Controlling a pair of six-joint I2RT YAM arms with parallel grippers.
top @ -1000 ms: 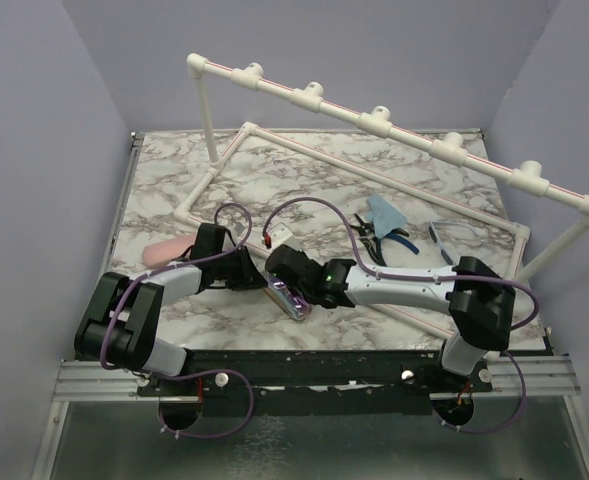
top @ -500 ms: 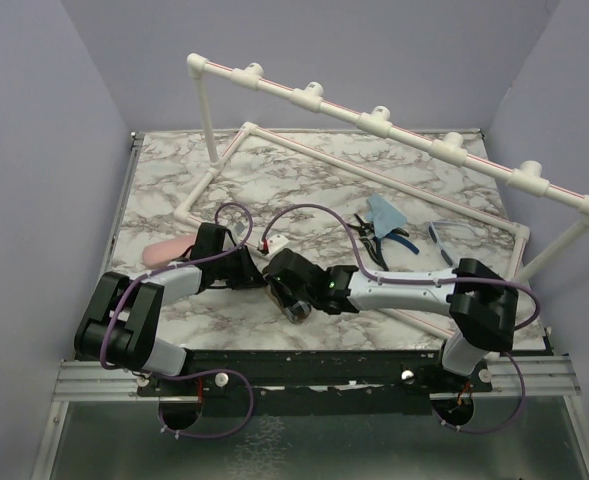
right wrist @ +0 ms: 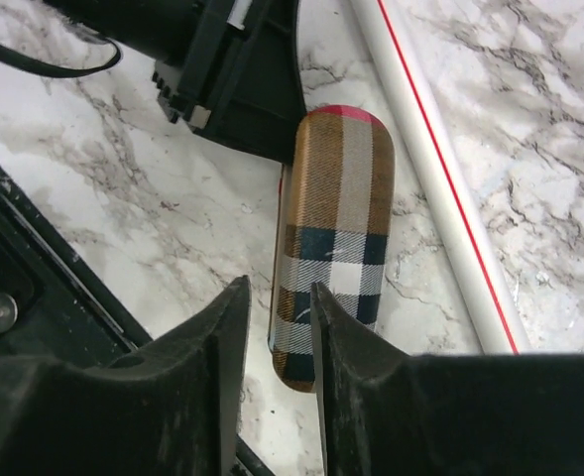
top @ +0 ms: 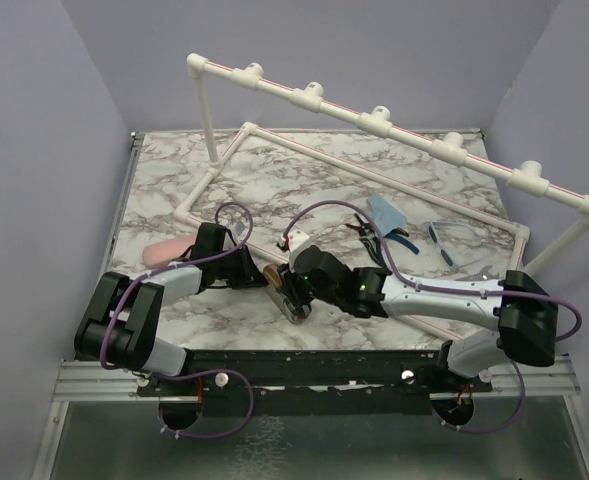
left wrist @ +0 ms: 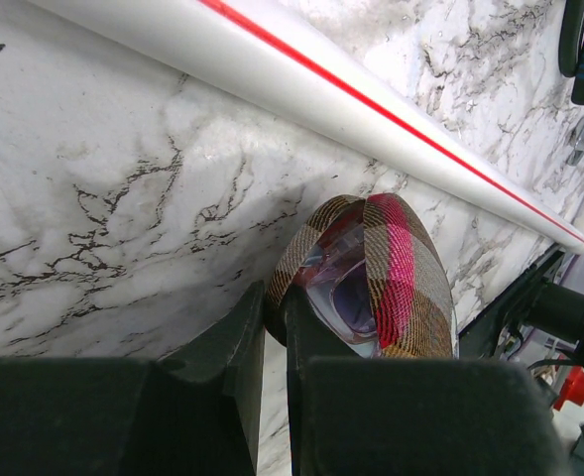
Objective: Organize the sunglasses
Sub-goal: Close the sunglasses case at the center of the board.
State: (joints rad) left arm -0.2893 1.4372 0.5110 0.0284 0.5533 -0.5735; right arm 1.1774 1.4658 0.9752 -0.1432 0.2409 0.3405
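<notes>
two pairs of sunglasses need a home, and one pair looks almost put away. the pink-purple sunglasses [left wrist: 343,294] lie inside the brown plaid case [left wrist: 396,260], and you can see a pale lens through the crack, because the case is not shut all the way. the case lies on the marble table [top: 274,180] near the front edge, just beside the white pipe frame [top: 374,175]. the left gripper [left wrist: 275,309] has its fingers nearly together and pinches the edge of the case at one end. the right gripper [right wrist: 277,288] hangs over the other end of the case with its fingers a little apart, and it holds nothing. the case is wider than the gap between them. the blue sunglasses [top: 442,238] are well apart from all this, lying bare on the table far to the right, close to the pipe. a pink case [top: 164,251] lies on the left side, behind the left arm, and i cannot tell if it is open. pliers [top: 382,238] and a blue cloth [top: 385,212] sit between the arms and the blue pair. so i think about half the job is done. what is left, i guess, is to press the plaid case shut and then put the blue pair away, maybe in the pink case.
</notes>
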